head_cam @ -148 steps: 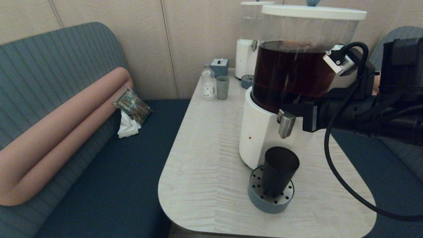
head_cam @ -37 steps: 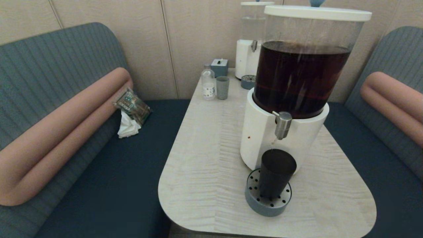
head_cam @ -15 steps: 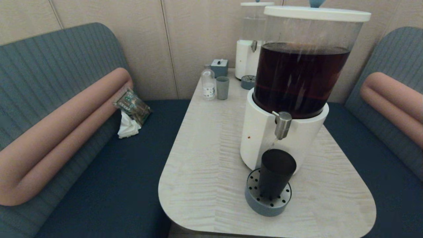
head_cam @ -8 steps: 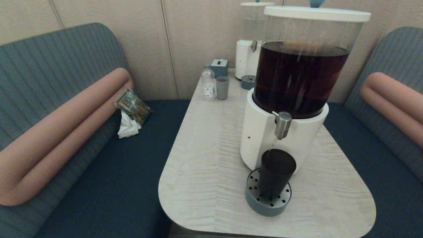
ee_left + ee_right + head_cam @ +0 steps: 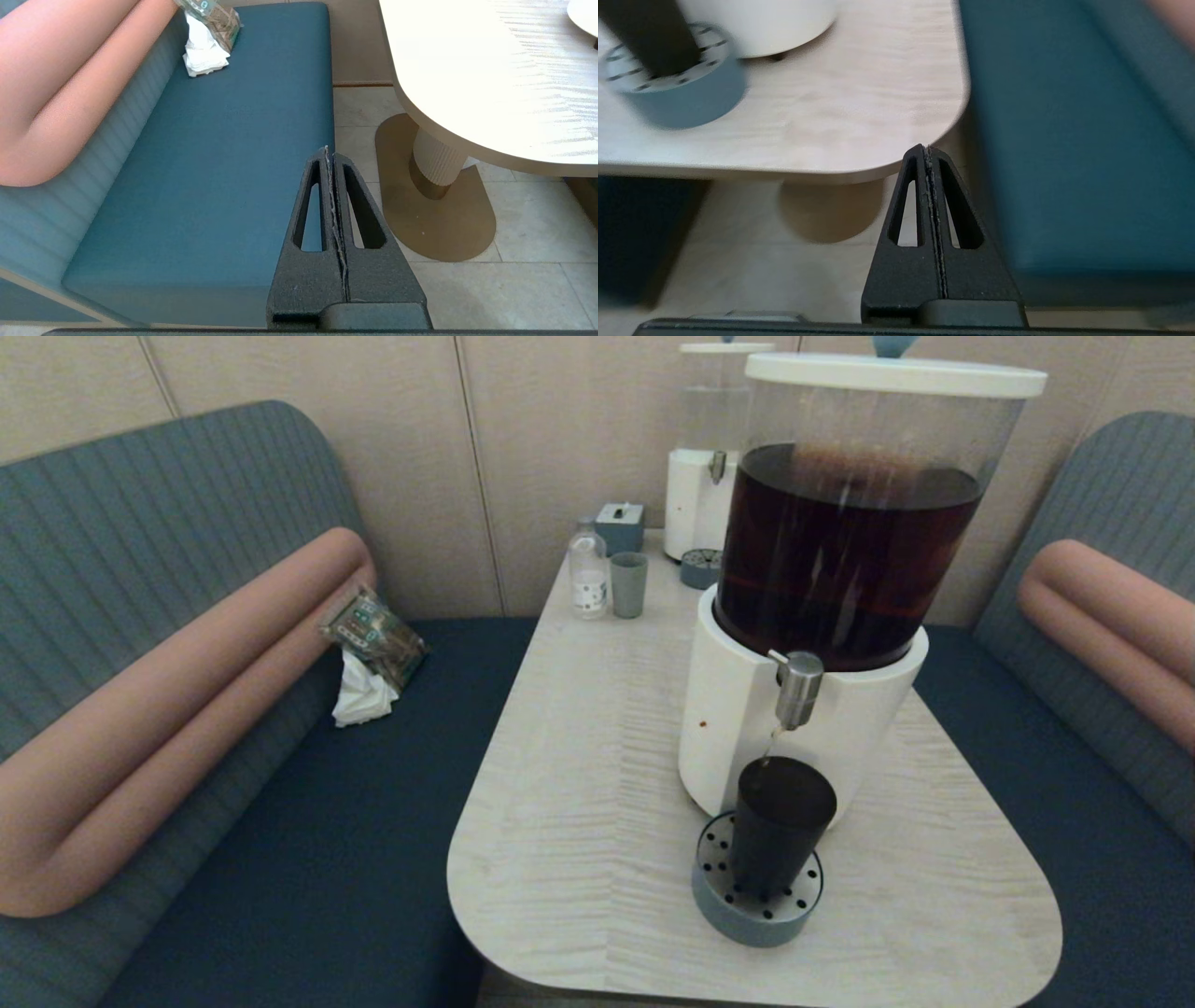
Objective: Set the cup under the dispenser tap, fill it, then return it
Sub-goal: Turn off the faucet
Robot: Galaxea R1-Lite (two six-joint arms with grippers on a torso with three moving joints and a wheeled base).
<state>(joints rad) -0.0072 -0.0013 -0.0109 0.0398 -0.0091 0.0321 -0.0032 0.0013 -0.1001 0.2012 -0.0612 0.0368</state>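
The table [image 5: 579,784] carries a big dispenser [image 5: 803,728] with a white base and a clear tank of dark brown liquid. At its foot sits a round grey-blue drip tray [image 5: 747,915] with a perforated top, and the cup [image 5: 780,826] stands upright on that tray, directly below the tap [image 5: 798,689]. A thin thread of liquid appears to run from the spout toward the cup's mouth, so filling looks to be under way; how full the cup is cannot be told through its dark wall.

Neither arm shows in the head view. The left gripper [image 5: 332,158] is held up in front of the blue bench seat [image 5: 210,163], well apart from the table, its fingers pressed together on nothing. The right gripper [image 5: 927,156] is in front of the near right corner of the table, above the level of its top, also closed and empty, with the tray and cup off to one side of its view.

The cup is smooth, tapered plastic without a handle: stiff enough, but likely slippery, and heavier once it holds liquid. Because it narrows toward the base, a grip around the upper half of the wall should wedge better than one low down. It needs to stay upright, with a steady squeeze that does not flex the wall, or the drink may slop over the rim.
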